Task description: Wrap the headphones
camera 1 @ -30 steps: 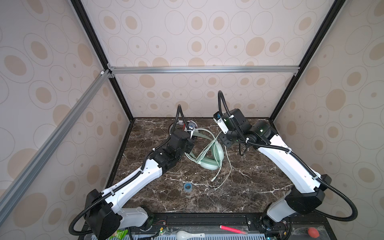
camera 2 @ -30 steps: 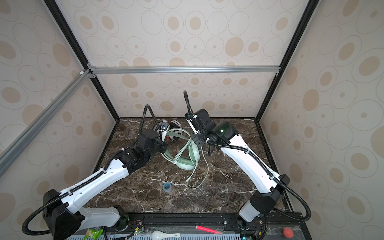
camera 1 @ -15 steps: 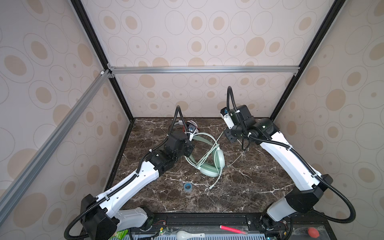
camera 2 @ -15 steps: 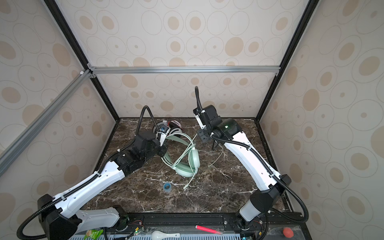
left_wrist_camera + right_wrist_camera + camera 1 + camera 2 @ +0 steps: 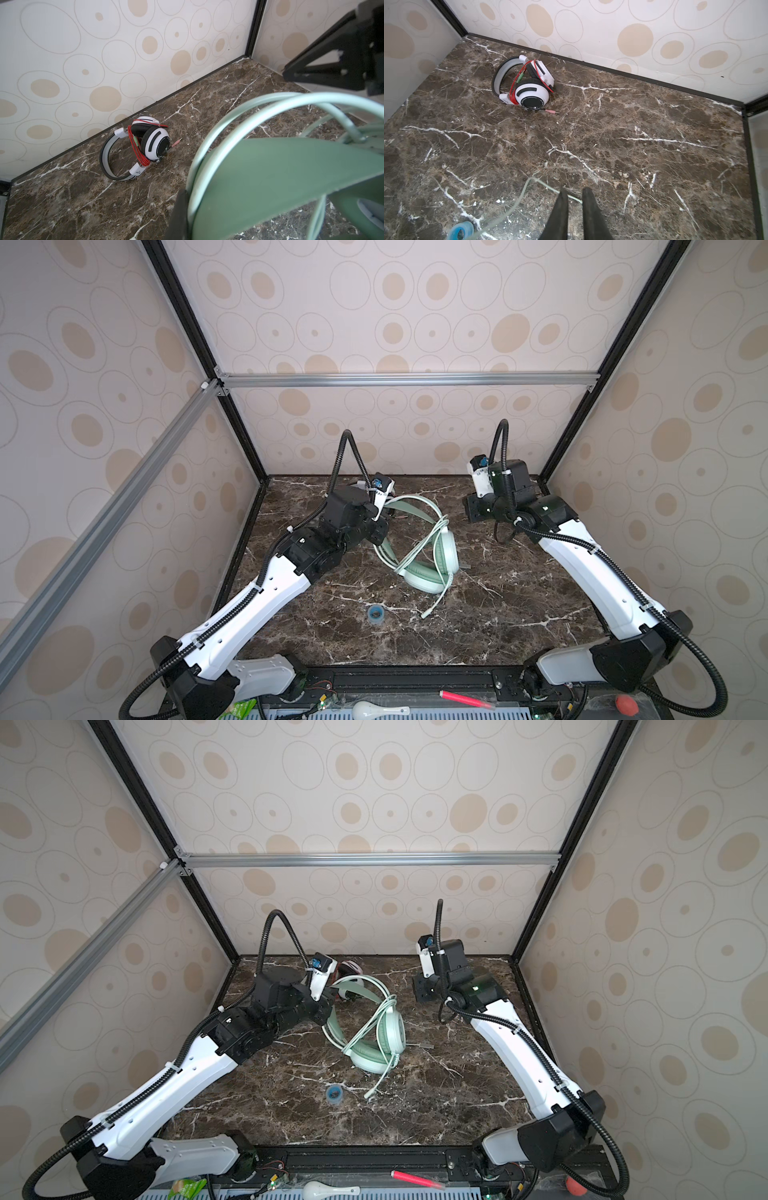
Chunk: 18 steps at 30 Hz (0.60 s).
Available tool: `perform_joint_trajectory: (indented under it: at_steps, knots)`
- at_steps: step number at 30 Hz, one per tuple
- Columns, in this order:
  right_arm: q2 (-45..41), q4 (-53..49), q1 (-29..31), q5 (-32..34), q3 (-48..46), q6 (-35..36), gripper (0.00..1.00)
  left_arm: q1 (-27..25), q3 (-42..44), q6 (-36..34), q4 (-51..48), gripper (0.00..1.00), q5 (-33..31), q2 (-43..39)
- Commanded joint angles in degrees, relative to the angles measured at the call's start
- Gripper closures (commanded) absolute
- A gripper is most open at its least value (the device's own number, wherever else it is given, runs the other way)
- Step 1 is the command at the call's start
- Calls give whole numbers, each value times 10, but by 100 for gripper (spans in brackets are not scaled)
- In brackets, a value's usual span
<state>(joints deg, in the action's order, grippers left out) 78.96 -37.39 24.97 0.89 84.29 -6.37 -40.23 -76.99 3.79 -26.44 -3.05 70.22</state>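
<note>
Left wrist view is filled by the band of the green headphones (image 5: 280,176), which the left tool (image 5: 380,531) clamps tight. In both top views these headphones hang over the middle of the marble worktop (image 5: 519,614), ear cups in the air above it. Their pale cord (image 5: 439,597) crosses the cups and trails forward, its plug near a small blue tape roll (image 5: 375,613). The right tool (image 5: 574,192) hangs apart from them toward the back right, jaws a narrow slit apart and gripping nothing, a stretch of cord lying on the worktop beyond the tips. White headphones (image 5: 153,143), wound with a red cord (image 5: 143,161), lie by the back wall (image 5: 83,62).
</note>
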Motion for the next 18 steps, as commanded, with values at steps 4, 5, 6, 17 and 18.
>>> perform_joint_trajectory:
  at_steps: [4, 5, 6, 17, 18]
  knots:
    - [-87, 179, -40, -147, -129, -32, 57, -1, -94, 52, 10, 100, 29, 10]
    - [-104, 207, -51, -169, -154, -37, 52, 0, -102, 53, 7, 100, 30, 12]
    - [-123, 234, -62, -190, -180, -40, 46, -1, -111, 57, 4, 100, 32, 14]
    - [-225, 326, -86, -364, -337, 5, 34, -1, -230, 76, -32, 100, 49, 46]
    - [-225, 325, -86, -376, -340, 4, 34, -1, -242, 78, -34, 100, 51, 50]
